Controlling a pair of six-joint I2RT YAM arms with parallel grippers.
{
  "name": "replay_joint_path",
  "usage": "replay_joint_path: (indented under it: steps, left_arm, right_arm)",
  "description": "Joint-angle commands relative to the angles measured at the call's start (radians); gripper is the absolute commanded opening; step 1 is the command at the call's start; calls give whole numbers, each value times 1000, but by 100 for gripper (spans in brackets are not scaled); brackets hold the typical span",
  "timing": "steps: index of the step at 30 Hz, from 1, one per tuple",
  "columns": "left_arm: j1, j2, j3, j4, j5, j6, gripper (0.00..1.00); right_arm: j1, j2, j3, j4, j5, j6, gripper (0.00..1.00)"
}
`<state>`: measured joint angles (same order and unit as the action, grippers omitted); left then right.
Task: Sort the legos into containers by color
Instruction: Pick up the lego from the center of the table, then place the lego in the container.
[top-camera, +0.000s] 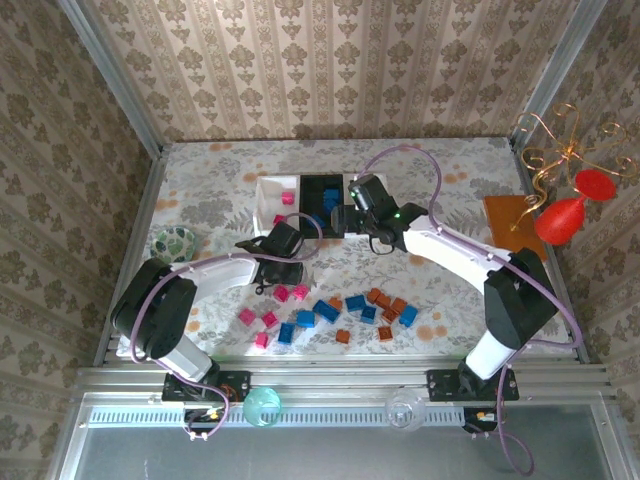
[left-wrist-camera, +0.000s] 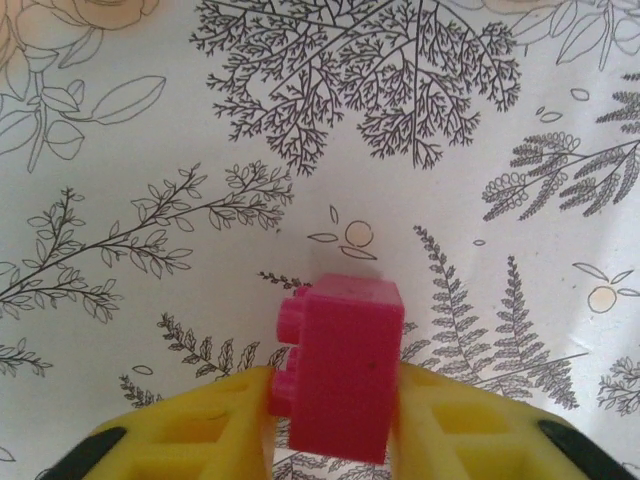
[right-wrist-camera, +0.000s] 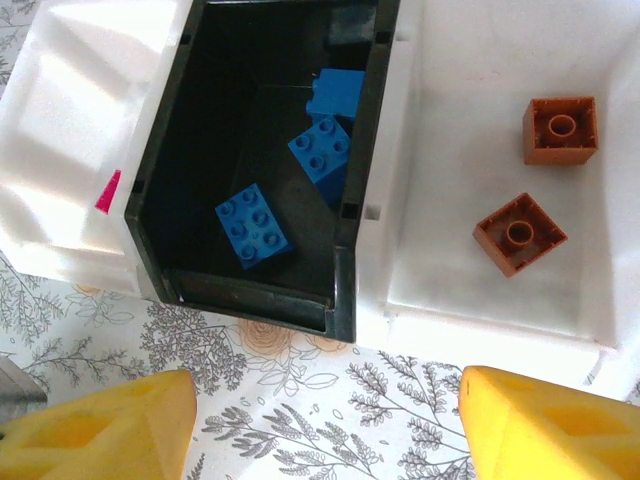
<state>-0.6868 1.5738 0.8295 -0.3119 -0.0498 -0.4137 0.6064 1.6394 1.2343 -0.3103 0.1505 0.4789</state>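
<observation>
"While the left arm (top-camera: 205, 272) holds its jaws pinched on a pink brick (left-wrist-camera: 345, 365), where exactly is that brick?" asks the picture editor.

"Upright between the jaws, over the flower-printed table (top-camera: 450, 180), at 12 o'clock from the loose bricks (top-camera: 330, 315)," the photographer answers. "Whether it touches the cloth, he cannot tell."

"And the loose ones?"

"Scattered in a band near the arms' bases: pink toward 9 o'clock, blue in the middle, orange-brown toward 3 o'clock. A small bowl (top-camera: 175, 242) sits at 9 o'clock from the left jaws."

"What of the right arm (top-camera: 450, 250)?"

"Its jaws stand wide and hold nothing, hanging just beside the near edge of the trays (top-camera: 300, 205). From its wrist view, the black tray (right-wrist-camera: 345, 270) lies at 11 o'clock and the right white tray (right-wrist-camera: 460, 290) at 1 o'clock."

"Contents?"

"Three blue bricks (right-wrist-camera: 252, 225) lie in the black tray, two orange-brown bricks (right-wrist-camera: 519, 232) lie apart in the right white tray, and two pink pieces lie in the left white tray (top-camera: 268, 215)."
</observation>
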Motion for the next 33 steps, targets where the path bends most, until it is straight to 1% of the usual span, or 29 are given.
replay_joint_path:
  steps: [1,7,10,12,14,17,21,23,24,27,30,33]
  left_arm:
    - [-5,-19,-6,1,1,-6,29]
    - [14,-128,34,-37,11,-23,24]
    - [51,-165,91,-51,12,-18,24]
    - [85,-167,134,-45,-6,-10,24]
    - [123,-140,186,-31,-7,-6,24]
    - [166,-60,268,10,-16,6,24]
    - [216,87,404,12,-29,19,24]
    - [224,149,460,9,-26,18,24]
    - [257,179,490,4,-20,18,25]
    - [278,253,570,-19,-10,24,30]
    - [285,296,628,-46,4,26,43]
    - [285,265,623,-27,30,18,57]
  right_arm:
    - [-1,-39,-22,-2,28,20,72]
    - [-1,-71,-60,2,39,30,72]
    - [0,-86,-78,6,40,38,72]
    - [-1,-94,-90,10,38,43,72]
    - [0,-98,-96,7,38,46,72]
    - [0,-105,-114,2,36,56,72]
    - [4,-138,-146,-30,16,57,72]
    - [6,-164,-177,-55,10,62,72]
    - [7,-182,-199,-65,10,66,72]
    - [9,-240,-271,-106,5,85,72]
    - [10,-292,-330,-147,-21,106,72]
    - [13,-319,-379,-193,-40,119,71]
